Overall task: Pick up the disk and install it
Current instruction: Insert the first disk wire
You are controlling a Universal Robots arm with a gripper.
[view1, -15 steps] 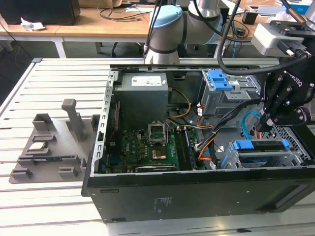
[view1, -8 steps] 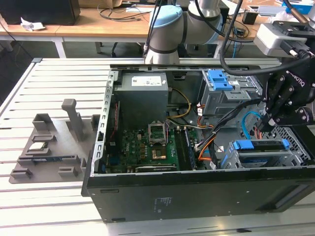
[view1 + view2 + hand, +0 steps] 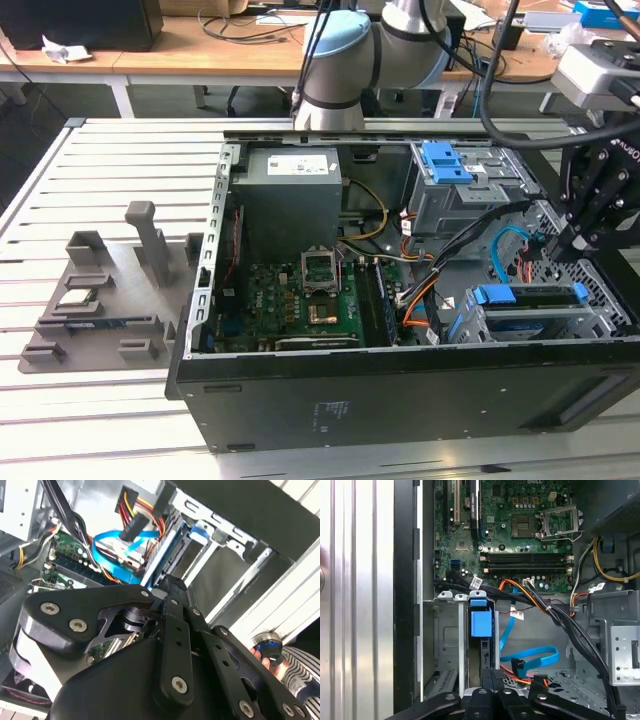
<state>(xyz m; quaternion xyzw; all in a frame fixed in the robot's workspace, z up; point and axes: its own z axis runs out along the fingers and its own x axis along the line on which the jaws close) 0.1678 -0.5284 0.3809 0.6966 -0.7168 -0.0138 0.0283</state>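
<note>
Disk (image 3: 530, 296) sat edge-up in the drive cage at the case's (image 3: 400, 390) lower-right corner in the exterior view, roughly at 4 o'clock from the motherboard (image 3: 300, 300). In the first wrist view its blue carrier (image 3: 481, 620) stood in the cage slot, with the blue cable (image 3: 530, 657) beside it. The gripper (image 3: 572, 240) hung just above the cage, at 1 o'clock from the disk. The fingers were pressed together.
</note>
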